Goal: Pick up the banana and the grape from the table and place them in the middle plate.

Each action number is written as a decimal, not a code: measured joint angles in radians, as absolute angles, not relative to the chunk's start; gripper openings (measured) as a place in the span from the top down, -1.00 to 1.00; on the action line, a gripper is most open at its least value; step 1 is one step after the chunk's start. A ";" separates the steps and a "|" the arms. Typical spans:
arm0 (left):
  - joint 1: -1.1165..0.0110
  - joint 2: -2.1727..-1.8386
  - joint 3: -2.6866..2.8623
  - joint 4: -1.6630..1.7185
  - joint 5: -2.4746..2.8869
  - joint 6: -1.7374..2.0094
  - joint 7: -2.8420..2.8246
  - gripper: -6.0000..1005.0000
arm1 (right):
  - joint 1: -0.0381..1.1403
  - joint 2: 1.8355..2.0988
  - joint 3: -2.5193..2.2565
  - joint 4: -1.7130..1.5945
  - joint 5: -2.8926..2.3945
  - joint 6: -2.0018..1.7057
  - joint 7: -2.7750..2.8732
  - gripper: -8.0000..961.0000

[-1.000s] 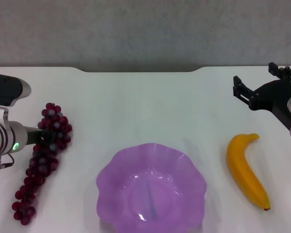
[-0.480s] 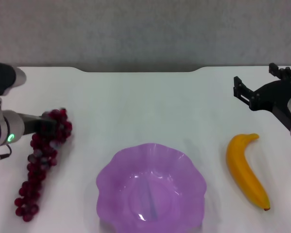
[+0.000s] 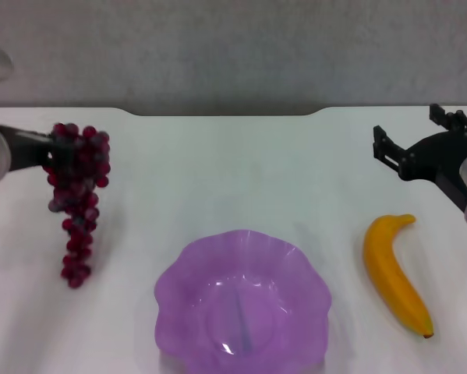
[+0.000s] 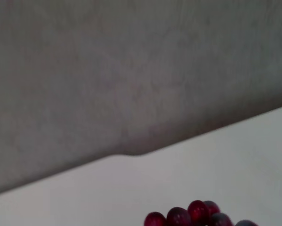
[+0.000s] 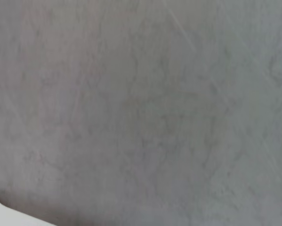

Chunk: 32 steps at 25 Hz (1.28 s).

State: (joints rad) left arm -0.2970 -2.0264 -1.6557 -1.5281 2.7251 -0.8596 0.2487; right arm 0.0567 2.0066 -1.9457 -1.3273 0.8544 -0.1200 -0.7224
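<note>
Grape (image 3: 77,195) is held by its upper end in the left gripper (image 3: 52,148), hanging clear of the table (image 3: 233,171), left of the middle plate (image 3: 242,304). Banana (image 3: 395,274) lies on the table right of the plate. Beyond it, the right gripper (image 3: 420,140) is held with fingers spread and nothing between them.

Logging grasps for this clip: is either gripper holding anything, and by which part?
The left gripper holds the grape by its top end; the bunch hangs down. The right gripper holds nothing.

Plain grey wall (image 3: 233,51) (faintly mottled) behind the far edge.
</note>
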 joint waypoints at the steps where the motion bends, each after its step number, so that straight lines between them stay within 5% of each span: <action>1: -0.293 -2.027 -1.666 -1.552 2.723 -0.876 0.255 0.70 | 0.057 2.007 -1.945 -1.327 0.854 -0.116 -0.722 -0.85; 19: -0.254 -2.030 -1.756 -2.015 2.720 -1.152 0.317 0.71 | 0.060 2.007 -1.941 -1.327 0.854 -0.104 -0.719 -0.85; 32: -0.246 -2.031 -1.695 -2.056 2.530 -1.292 0.398 0.71 | 0.057 2.006 -1.940 -1.331 0.854 -0.104 -0.719 -0.85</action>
